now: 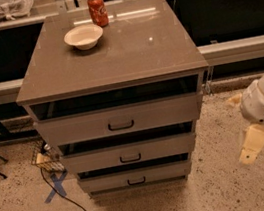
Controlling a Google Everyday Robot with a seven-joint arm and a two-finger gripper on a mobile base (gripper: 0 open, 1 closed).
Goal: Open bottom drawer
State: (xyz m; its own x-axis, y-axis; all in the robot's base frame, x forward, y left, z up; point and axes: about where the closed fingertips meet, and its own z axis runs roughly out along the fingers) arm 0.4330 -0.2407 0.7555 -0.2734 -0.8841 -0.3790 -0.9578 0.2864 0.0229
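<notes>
The bottom drawer (110, 182) is the lowest of three grey-taupe drawers in the cabinet (114, 62). Its flat front sits flush and closed, with a small black bar handle (136, 181) at its middle. My gripper (242, 123) hangs to the right of the cabinet, above the floor and roughly level with the lower drawers. It is clear of the cabinet and touches nothing. Its cream fingers (251, 145) stand apart and hold nothing.
A white bowl (84, 36) and a red soda can (98, 9) stand at the back of the cabinet top. A black cable (70, 202), a small wire basket (46, 159) and blue tape (55, 186) lie on the speckled floor to the left. A low wall runs behind.
</notes>
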